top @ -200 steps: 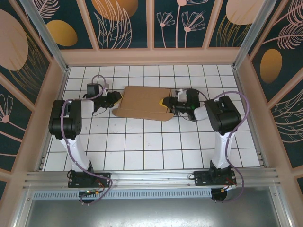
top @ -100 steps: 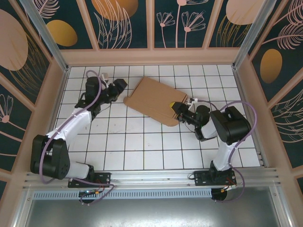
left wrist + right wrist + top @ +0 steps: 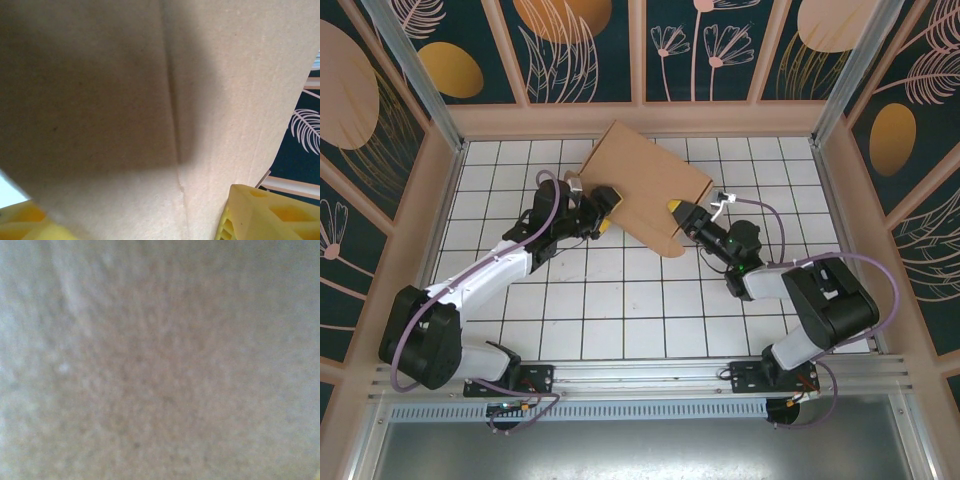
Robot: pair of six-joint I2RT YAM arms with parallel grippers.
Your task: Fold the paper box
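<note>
Paper box point(image 3: 645, 180) swung toward 12 o'clock since half-second ago, far corner now overlapping back wall point(image 3: 740, 118). Right gripper point(image 3: 678, 215) clamped on box's 4 o'clock edge. Left gripper point(image 3: 604, 205) moved in to box's 8 o'clock edge, fingers point(image 3: 265, 215) spread apart.

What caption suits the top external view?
Flat brown cardboard paper box, tilted up over the white tiled table, with left gripper and right gripper at opposite edges.
</note>
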